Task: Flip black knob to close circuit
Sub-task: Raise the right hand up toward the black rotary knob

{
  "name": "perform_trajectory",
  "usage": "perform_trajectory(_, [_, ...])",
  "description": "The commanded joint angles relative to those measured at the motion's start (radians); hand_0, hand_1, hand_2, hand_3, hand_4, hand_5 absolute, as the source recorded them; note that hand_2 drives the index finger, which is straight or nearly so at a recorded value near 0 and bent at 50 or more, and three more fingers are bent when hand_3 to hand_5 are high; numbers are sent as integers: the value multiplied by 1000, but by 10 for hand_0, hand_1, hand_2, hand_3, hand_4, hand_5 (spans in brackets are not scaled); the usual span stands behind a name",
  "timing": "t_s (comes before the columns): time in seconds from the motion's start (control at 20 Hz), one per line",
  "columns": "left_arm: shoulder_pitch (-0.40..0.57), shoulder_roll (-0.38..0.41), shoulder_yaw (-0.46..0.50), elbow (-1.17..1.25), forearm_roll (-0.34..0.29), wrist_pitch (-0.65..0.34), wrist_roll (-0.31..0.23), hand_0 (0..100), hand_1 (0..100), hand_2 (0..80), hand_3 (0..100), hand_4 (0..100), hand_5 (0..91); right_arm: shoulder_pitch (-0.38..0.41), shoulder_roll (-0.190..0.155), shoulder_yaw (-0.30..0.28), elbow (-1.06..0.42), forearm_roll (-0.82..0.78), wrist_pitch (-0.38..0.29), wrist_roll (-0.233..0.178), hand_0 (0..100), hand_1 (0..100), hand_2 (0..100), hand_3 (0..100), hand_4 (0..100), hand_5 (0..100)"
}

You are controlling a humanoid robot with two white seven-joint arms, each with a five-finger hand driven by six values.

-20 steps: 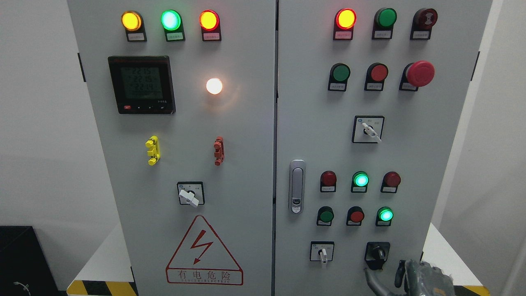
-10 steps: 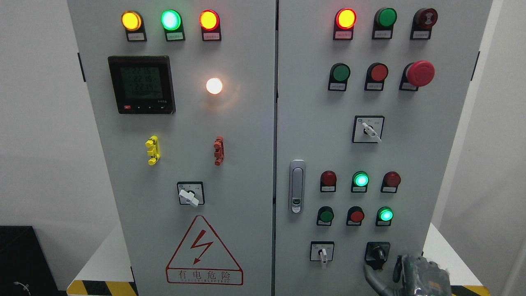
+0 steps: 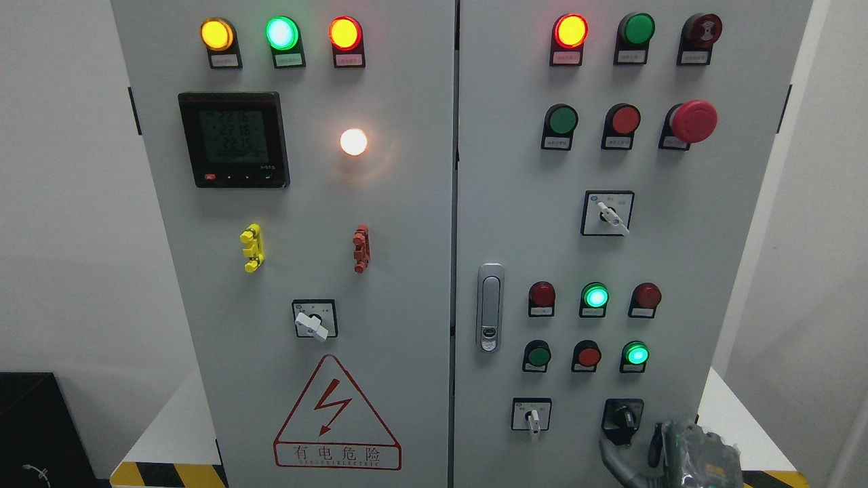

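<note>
the black knob [image 3: 622, 418] is sitting low on the right door of the cabinet [image 3: 515, 224], and it is lying up and to the left of the right hand [image 3: 681, 455], which is entering at the bottom right. the fingers [image 3: 612, 457] are curling loosely upward, holding nothing; one dark tip is reaching to just under the knob, and i cannot tell whether it is touching. the knob's handle is looking roughly upright, slightly tilted. judging from this, the hand is needing a short rise up and left to pinch it. the left hand is not showing, so the right is the nearer one.
</note>
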Motion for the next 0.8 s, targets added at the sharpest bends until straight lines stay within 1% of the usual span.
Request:
perform_trajectory(0.0, [0, 0, -20, 21, -22, 0, 1, 0, 0, 0, 0, 0, 0, -2, 10, -4, 7, 1, 2, -2, 9, 145, 779, 954, 768, 758])
perform_trajectory(0.55, [0, 0, -20, 21, -22, 0, 1, 0, 0, 0, 0, 0, 0, -18, 10, -20, 12, 1, -1, 1, 13, 166, 779, 957, 769, 761])
perform_trajectory(0.75, [0, 0, -20, 21, -22, 0, 1, 0, 0, 0, 0, 0, 0, -25, 8, -40, 18, 2, -4, 6, 13, 171, 779, 957, 770, 761])
